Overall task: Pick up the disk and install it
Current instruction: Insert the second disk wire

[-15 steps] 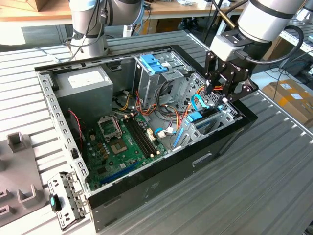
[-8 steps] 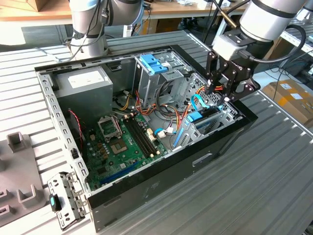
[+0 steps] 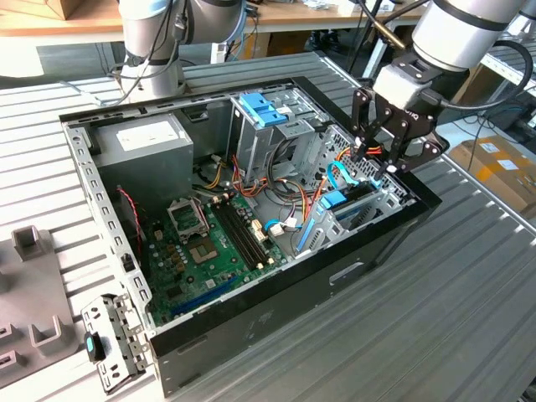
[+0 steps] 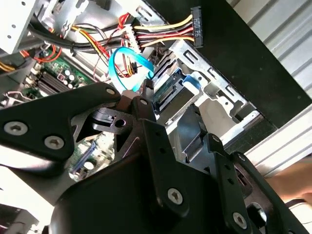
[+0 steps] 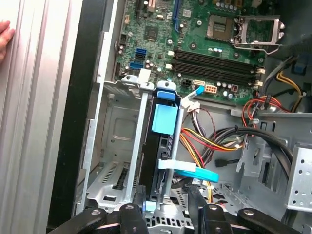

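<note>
The disk (image 5: 163, 146) sits edge-up in the drive cage (image 5: 117, 146); installation looks nearly done. The gripper (image 5: 165, 202) hangs over its end, fingers (image 5: 139, 204) spread at either side. Seating it fully likely calls for a straight, square push.

I can't make out any readable text on the computer from here. The white sticker (image 3: 149, 134) on the grey power supply box (image 3: 146, 159) carries print too small to read, and the markings on the green circuit board (image 5: 204, 44) are just as illegible.
</note>
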`<control>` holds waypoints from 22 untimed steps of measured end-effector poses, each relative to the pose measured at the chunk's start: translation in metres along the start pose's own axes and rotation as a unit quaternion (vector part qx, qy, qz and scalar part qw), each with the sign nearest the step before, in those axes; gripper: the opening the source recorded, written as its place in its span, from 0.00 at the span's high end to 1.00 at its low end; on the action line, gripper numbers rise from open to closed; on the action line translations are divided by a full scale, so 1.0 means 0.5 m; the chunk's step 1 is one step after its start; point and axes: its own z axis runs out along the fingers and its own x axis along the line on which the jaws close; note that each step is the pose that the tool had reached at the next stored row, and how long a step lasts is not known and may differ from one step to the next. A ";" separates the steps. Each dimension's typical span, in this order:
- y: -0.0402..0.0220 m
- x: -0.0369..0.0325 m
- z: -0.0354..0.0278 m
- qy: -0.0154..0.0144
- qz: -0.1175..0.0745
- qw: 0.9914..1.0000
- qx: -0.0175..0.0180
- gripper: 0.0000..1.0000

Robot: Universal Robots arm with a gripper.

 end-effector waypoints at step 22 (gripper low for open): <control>-0.050 0.006 -0.002 -0.002 -0.070 0.998 -0.007 0.53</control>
